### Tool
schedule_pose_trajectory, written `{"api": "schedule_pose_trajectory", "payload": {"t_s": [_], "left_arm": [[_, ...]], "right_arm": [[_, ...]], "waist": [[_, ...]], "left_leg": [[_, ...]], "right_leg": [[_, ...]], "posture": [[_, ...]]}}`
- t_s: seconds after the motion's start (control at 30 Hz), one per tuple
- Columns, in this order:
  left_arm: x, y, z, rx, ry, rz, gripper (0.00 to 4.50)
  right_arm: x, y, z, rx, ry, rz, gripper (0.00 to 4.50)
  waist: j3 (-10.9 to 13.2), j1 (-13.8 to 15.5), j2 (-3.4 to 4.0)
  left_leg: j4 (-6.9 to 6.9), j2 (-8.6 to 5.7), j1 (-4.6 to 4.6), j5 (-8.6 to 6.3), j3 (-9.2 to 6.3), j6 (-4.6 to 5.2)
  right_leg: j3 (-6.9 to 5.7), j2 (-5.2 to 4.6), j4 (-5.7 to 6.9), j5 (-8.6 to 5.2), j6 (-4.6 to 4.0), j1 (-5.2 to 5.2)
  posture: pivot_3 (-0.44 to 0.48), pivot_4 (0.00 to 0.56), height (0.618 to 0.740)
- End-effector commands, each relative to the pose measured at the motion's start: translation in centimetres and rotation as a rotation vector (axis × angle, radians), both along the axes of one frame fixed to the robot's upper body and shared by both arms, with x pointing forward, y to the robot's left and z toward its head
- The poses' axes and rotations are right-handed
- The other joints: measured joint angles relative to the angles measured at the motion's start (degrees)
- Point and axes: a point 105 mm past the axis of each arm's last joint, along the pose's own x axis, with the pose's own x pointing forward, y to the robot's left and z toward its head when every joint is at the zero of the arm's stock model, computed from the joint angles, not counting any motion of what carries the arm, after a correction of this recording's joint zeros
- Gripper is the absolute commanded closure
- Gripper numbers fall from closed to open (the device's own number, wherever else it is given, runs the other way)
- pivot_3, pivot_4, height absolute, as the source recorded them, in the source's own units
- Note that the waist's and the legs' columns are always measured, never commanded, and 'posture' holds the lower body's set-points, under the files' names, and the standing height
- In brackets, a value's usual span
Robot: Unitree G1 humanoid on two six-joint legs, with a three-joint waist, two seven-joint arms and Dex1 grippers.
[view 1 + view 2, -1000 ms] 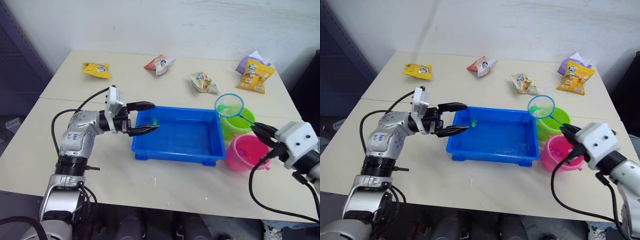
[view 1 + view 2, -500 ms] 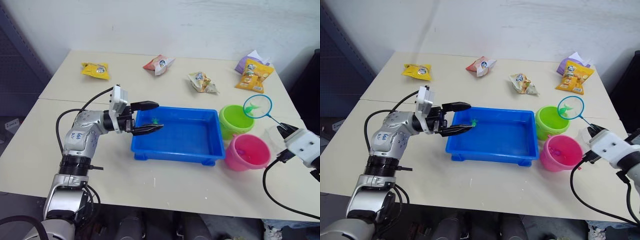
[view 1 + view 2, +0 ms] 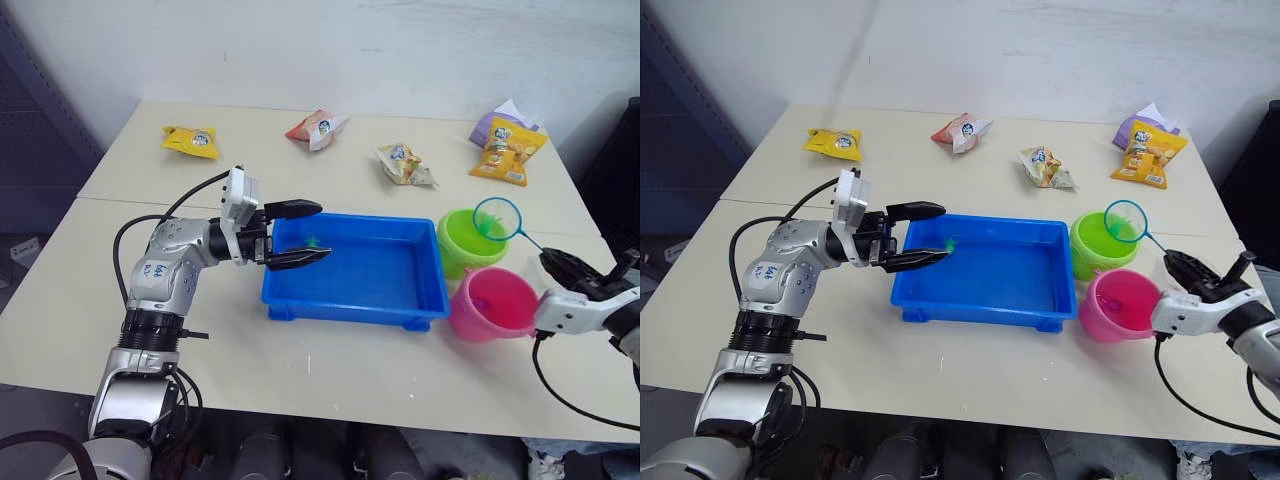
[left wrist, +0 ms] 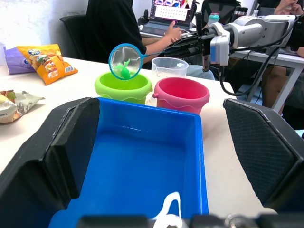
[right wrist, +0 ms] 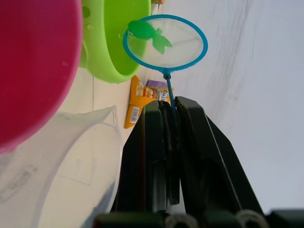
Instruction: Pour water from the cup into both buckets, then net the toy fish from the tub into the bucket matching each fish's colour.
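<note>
R gripper (image 5: 167, 123) is pinched tight on the thin handle of the net (image 3: 497, 219). Hoop sits above the green bucket (image 3: 466, 243), w/ a green fish (image 5: 144, 30) in the mesh. Pink bucket (image 3: 494, 304) stands just beside the green one; clear cup (image 4: 169, 67) just to the right of both. L gripper (image 3: 309, 233), fingers spread wide, hovers over the near-left end of the blue tub (image 3: 356, 276). Another green fish (image 3: 311, 241) lies in the tub near it. Snack packets (image 3: 404, 165) lie at the table's far side.

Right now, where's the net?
The net is on the robot's right, held by its handle in the right gripper; its hoop, with a green fish inside, hangs over the green bucket, beside the pink bucket.
</note>
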Motion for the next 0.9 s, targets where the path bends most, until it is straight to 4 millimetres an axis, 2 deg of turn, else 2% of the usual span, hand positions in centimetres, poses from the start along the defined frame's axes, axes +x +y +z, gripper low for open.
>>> {"api": "schedule_pose_trajectory", "payload": {"t_s": [0.03, 0.27, 0.4, 0.6, 0.73, 0.77, 0.83, 0.9], "left_arm": [[-0.4, -0.3, 0.7, 0.005, -0.054, -0.019, 0.02], [-0.5, -0.5, 0.4, 0.016, -0.053, -0.033, 0.02], [-0.5, -0.9, 0.4, 0.008, -0.059, -0.041, 0.02], [-0.5, -0.8, 0.3, 0.001, -0.059, -0.033, 0.02], [-0.5, -0.2, 0.1, 0.009, -0.055, -0.014, 0.02], [-0.5, 0.1, 0.0, 0.01, -0.053, -0.007, 0.02], [-0.5, 0.9, 0.0, 0.013, -0.051, 0.017, 0.02], [-0.4, 2.5, -0.2, 0.008, -0.046, 0.061, 0.02]], "right_arm": [[-0.2, 0.1, 1.2, -0.048, -0.059, 0.05, 4.5], [0.0, -0.4, 1.9, -0.148, -0.094, 0.054, 4.5], [0.1, 0.2, 2.1, -0.213, -0.113, 0.092, 4.5], [0.1, 0.1, 3.2, -0.159, -0.144, 0.074, 4.5], [0.1, 1.0, 3.6, -0.147, -0.141, 0.099, 4.5], [0.1, 1.1, 3.9, -0.11, -0.146, 0.096, 4.5], [0.3, 1.7, 4.8, 0.105, -0.15, 0.088, 4.5], [0.3, 3.4, 5.2, 0.346, -0.076, 0.155, 4.5]], "waist": [[0.0, 0.02, 0.0], [0.0, -0.04, 0.0], [0.0, -0.01, 0.0], [0.0, -0.03, 0.0], [0.0, -0.11, 0.0], [0.0, -0.12, 0.0], [0.0, -0.2, 0.0], [0.0, -0.4, 0.0]], "left_leg": [[0.0, 0.0, 0.0, 0.0, 0.0, 0.0], [0.0, 0.01, 0.0, 0.01, 0.02, -0.02], [0.0, 0.01, 0.0, 0.01, 0.03, -0.02], [0.0, 0.0, -0.01, 0.01, 0.03, -0.02], [0.0, 0.02, 0.0, 0.02, 0.03, -0.03], [0.0, 0.02, 0.0, 0.02, 0.03, -0.03], [0.0, 0.02, 0.01, 0.02, 0.03, -0.03], [0.01, 0.06, 0.01, 0.01, 0.02, -0.03]], "right_leg": [[0.0, 0.0, 0.0, 0.0, 0.0, 0.0], [0.02, 0.03, 0.0, 0.0, 0.0, 0.0], [0.02, 0.03, 0.0, 0.0, 0.0, 0.0], [0.01, 0.04, -0.01, 0.0, 0.0, 0.0], [0.03, 0.05, 0.0, 0.0, 0.0, 0.0], [0.03, 0.05, 0.0, 0.0, 0.0, 0.0], [0.03, 0.05, 0.0, 0.0, 0.0, 0.0], [0.02, 0.08, 0.0, 0.0, 0.0, 0.01]], "posture": [[0.0, 0.15, 0.738], [0.0, 0.15, 0.738], [0.0, 0.15, 0.738], [0.0, 0.15, 0.738], [0.0, 0.15, 0.738], [0.0, 0.15, 0.738], [0.0, 0.15, 0.738], [0.0, 0.15, 0.738]]}}
